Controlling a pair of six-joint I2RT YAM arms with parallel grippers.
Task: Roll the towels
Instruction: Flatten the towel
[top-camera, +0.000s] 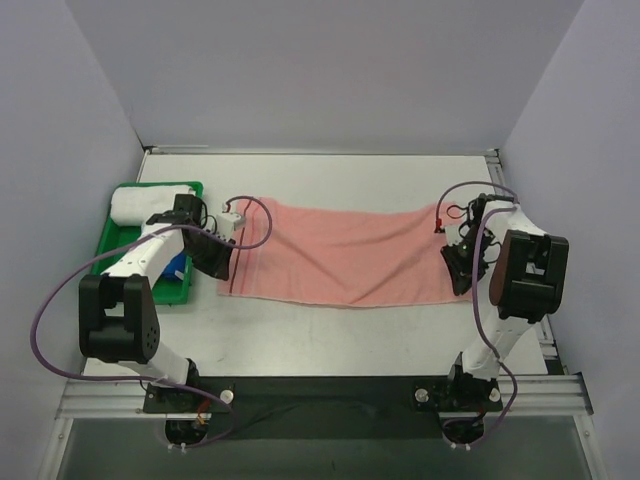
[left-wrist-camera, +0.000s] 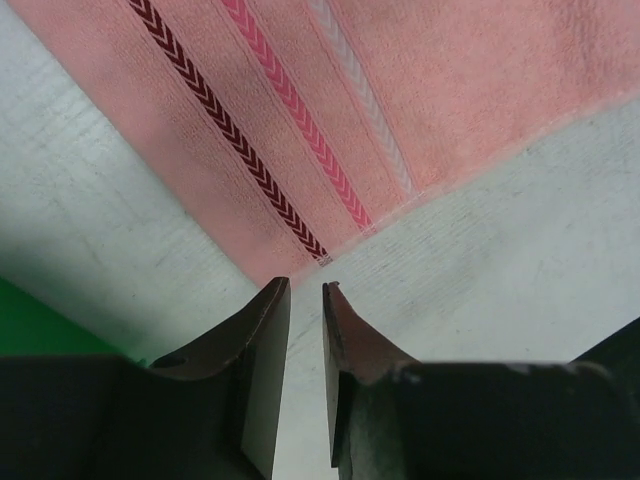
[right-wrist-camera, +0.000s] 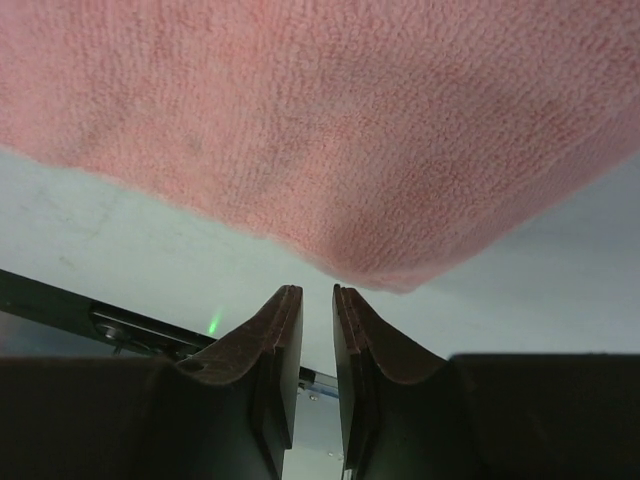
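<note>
Hovering just off the near left corner of the cloth, left pincer (left-wrist-camera: 305, 290): jaws narrow, a slit apart, nothing between them; tips over bare table (top-camera: 330, 335).

Right pincer (right-wrist-camera: 317, 292): jaws likewise narrow, a slit apart, empty; tips just short of the rounded near right corner of the cloth.

Salmon-pink towel (top-camera: 340, 250): one, terry pile, lying flat and unrolled on the table, long axis running left to right between the two arms. The left end carries three woven bands, the outermost a dark red chevron stripe (left-wrist-camera: 230, 140), then a pink one, then a white one. The near hem is visible and slightly wavy.

Rolled pale towel (top-camera: 150, 203): one, a short cylinder, lying at the far end of the green tray (top-camera: 150, 297), which sits on the table left of the pink towel. Judged already done.

Handling, judged: light, soft and limp, with no stiffness to push against, so an edge will fold or bunch rather than slide. The pile should give good friction against the pads. The best hold looks to be the hem at a short end, one pincer at each corner, pinching the edge thinly so the first turn starts tight and even. A slack start would likely give a loose or coned roll.
</note>
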